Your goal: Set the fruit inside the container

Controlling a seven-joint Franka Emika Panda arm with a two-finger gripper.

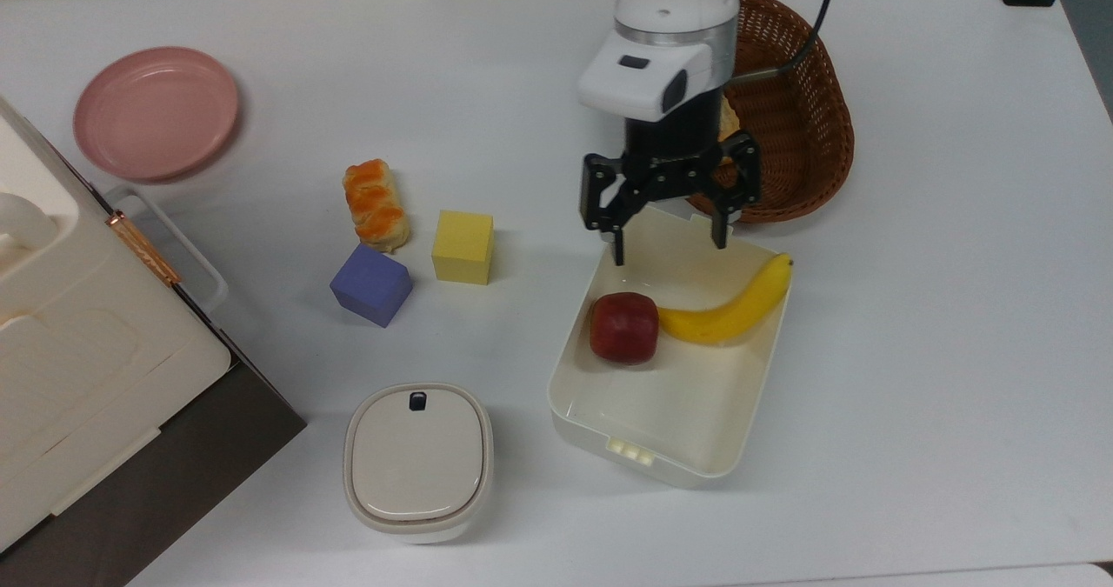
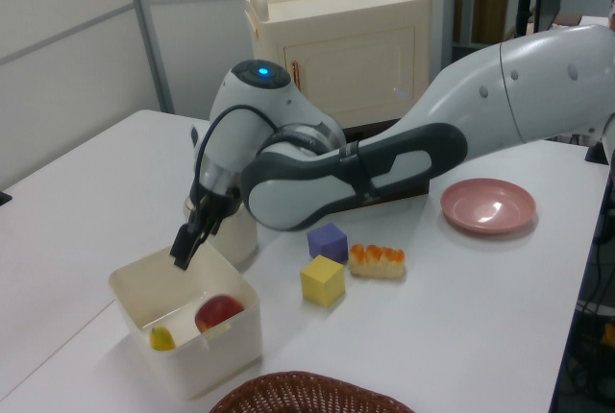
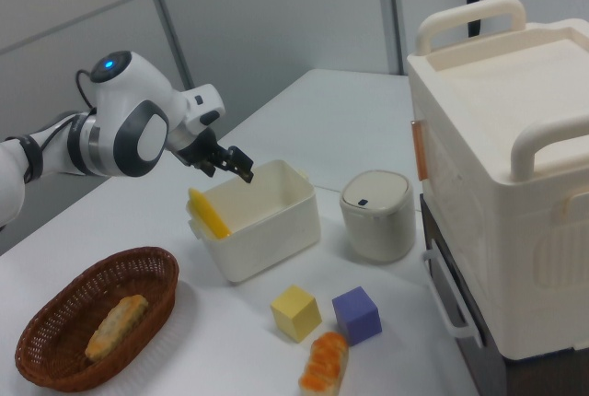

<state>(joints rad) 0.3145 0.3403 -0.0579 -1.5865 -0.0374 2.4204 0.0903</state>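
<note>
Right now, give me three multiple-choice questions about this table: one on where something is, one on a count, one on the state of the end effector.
1. Where is the fruit?
A. In the wicker basket
B. In the container, touching the banana
C. On the pink plate

2. How many cubes stand on the table?
A. Two
B. Three
C. Four

3. What is the end effector doing?
A. Shut on the fruit
B. Shut on the banana
C. Open above the container

Key: B, the fruit lies in the container against the banana. A, one yellow cube and one purple cube. C, the end effector hangs open with nothing between its fingers.
</note>
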